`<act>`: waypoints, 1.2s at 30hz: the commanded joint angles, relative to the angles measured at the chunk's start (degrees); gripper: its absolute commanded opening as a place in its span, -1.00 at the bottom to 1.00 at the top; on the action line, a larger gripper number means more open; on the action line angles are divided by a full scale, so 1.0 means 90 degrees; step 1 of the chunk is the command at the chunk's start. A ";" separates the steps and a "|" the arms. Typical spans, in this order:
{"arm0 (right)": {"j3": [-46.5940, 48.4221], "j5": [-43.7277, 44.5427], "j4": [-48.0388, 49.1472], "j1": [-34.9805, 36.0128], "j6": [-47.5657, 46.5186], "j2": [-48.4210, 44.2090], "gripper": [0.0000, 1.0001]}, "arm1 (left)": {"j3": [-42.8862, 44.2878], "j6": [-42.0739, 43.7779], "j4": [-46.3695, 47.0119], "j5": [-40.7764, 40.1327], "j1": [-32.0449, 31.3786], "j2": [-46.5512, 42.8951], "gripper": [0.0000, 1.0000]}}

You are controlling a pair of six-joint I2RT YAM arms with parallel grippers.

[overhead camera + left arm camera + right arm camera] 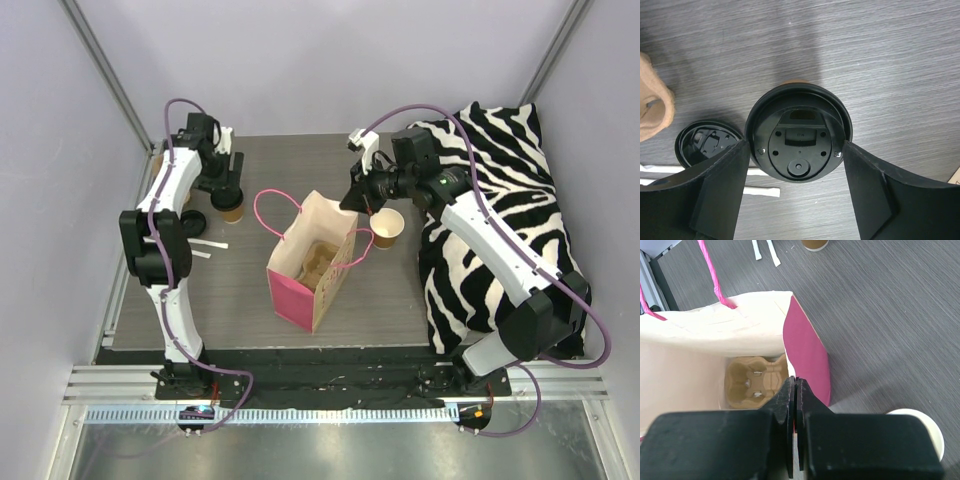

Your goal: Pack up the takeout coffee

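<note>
The bag (305, 265) stands in the middle of the table (400, 300) with its mouth up. The right gripper (794, 385) has its fingers pressed together. They seem to pinch the bag's top edge on its 1 o'clock side. I think this is so the mouth is wide and the bag does not tip. Down in the bag sits a tray (756, 382) with holes for cups. No cup shows in it yet.

The cup (232, 208) with the lid (799, 142) on it stands at 10 o'clock from the bag, well apart from it. The left gripper (226, 180) hangs right over it, with one finger at 9 o'clock and one at 3 o'clock of the lid. I cannot tell if they squeeze the lid or just stand beside it. From there it could push the lid down or lift the cup.

An open cup (388, 228) stands at 2 o'clock from the bag, just beside it. A loose lid (705, 145) lies at 9 o'clock from the shut cup, maybe meant for the open one. Two white sticks (762, 191) lie near the loose lid.
</note>
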 commanded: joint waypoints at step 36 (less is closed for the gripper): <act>0.0213 -0.0120 0.0050 -0.0034 0.0018 0.0091 -0.98 | 0.0140 0.0198 0.0083 -0.0335 -0.0095 -0.0081 0.71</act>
